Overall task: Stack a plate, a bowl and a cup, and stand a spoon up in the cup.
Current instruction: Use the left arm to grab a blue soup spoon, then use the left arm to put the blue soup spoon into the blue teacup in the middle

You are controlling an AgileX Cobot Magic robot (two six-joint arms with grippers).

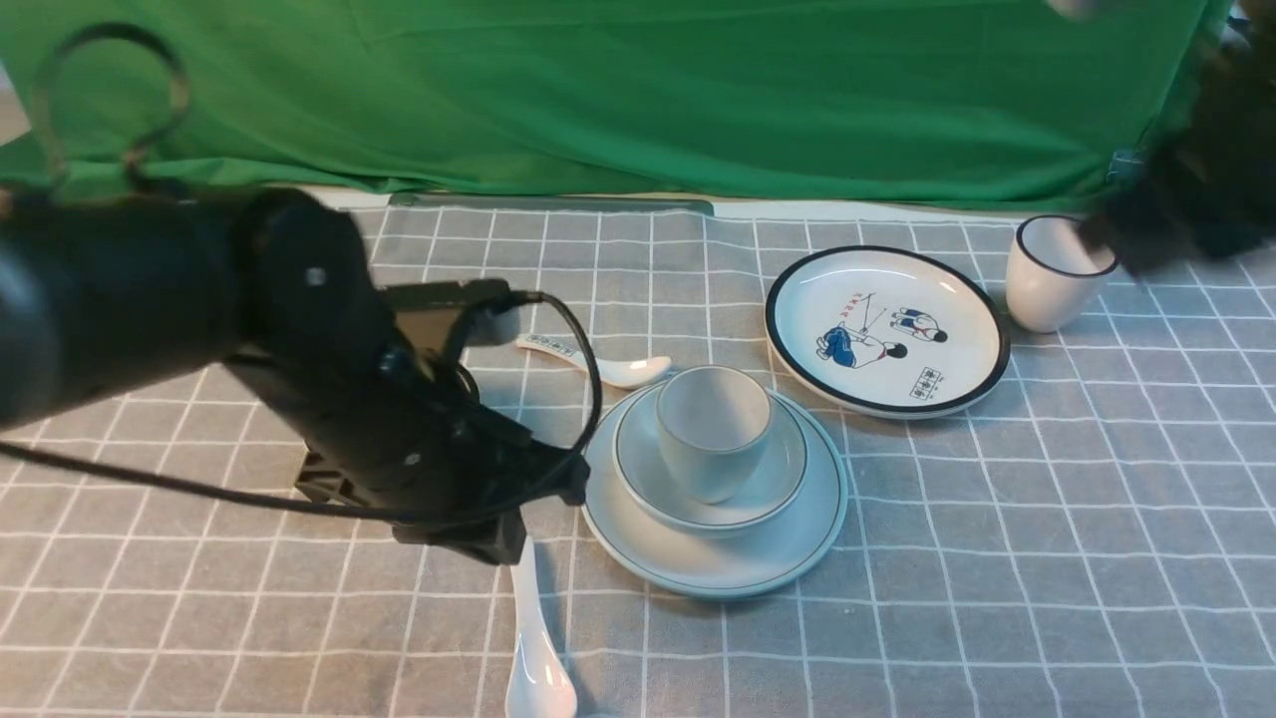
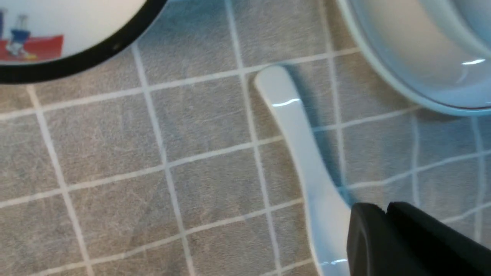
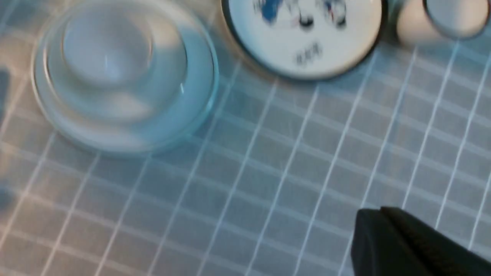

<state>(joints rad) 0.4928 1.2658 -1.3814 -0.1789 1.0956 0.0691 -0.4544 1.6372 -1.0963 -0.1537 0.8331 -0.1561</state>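
While your left pincer (image 2: pixel 385 230) hung low over the checked cloth (image 1: pixel 997 558), its black tip lay across the handle of the spoon (image 2: pixel 299 134). You could not tell from the wrist picture whether its jaws were parted or pressed together, nor whether they touched the spoon. The spoon lay flat on the cloth. Its handle end was free ahead of the tip, and its scoop end stuck out from under the pincer on the side nearest the front camera.

Just beside the pincer, to its right, stood the stack: the plate (image 1: pixel 718 568) on the cloth, the bowl (image 1: pixel 768 494) on the plate, and the cup (image 1: pixel 713 429) upright in the bowl (nothing was in the cup). Beyond the pincer, touching nothing, lay a smaller patterned spoon (image 1: pixel 598 361). Farther right, past the stack, sat a cartoon plate (image 1: pixel 887 329).

Your right pincer (image 3: pixel 387 234) was well apart from the stack, high over bare cloth. Its picture was blurred, so you could not tell its jaws' state either. A black-rimmed cup (image 1: pixel 1052 274) stood near it.
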